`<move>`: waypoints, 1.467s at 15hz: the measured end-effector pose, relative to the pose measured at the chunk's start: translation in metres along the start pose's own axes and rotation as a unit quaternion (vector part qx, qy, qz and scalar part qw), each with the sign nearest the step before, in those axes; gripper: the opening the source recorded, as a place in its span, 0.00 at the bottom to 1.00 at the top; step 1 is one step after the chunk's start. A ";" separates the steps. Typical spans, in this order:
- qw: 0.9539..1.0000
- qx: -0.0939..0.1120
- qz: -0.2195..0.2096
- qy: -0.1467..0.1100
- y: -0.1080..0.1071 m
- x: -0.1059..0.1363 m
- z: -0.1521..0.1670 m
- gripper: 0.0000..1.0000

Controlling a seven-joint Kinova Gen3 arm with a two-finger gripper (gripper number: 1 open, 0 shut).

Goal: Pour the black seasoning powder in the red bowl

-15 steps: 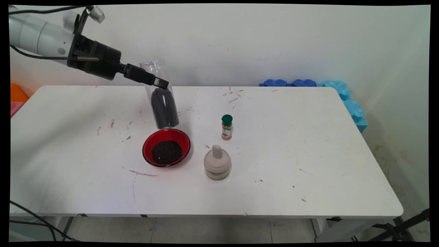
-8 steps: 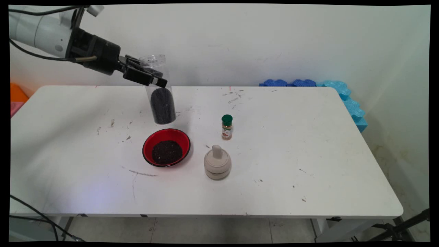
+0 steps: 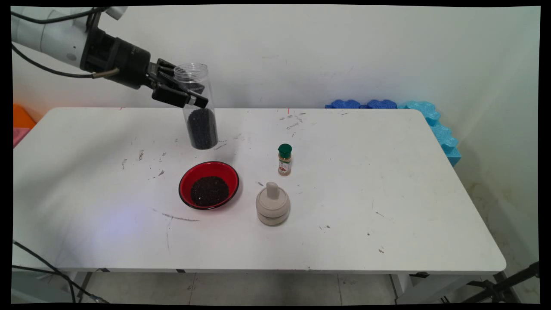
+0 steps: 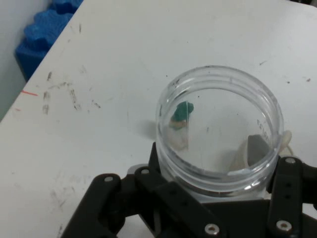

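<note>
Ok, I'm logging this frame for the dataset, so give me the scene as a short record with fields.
gripper: shut on jar
jar: clear, open-topped, upright, part full of dark grains, held above the table
bowl: red, holds dark grains, on the table nearer the camera than the jar
spice bottle: green cap, upright, right of bowl
mortar: beige, pestle in it, in front of spice bottle
foam: blue, at the table's far right
</note>
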 end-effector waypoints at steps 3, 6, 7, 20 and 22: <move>1.000 0.003 0.020 -0.002 0.000 0.002 -0.002 0.00; 0.999 0.005 0.034 -0.004 -0.002 0.003 -0.003 0.00; 0.999 0.006 0.038 -0.005 -0.003 0.002 -0.002 0.00; 0.998 0.041 0.051 0.008 -0.042 -0.018 0.050 0.00; 0.998 0.046 0.046 0.009 -0.049 -0.024 0.065 0.00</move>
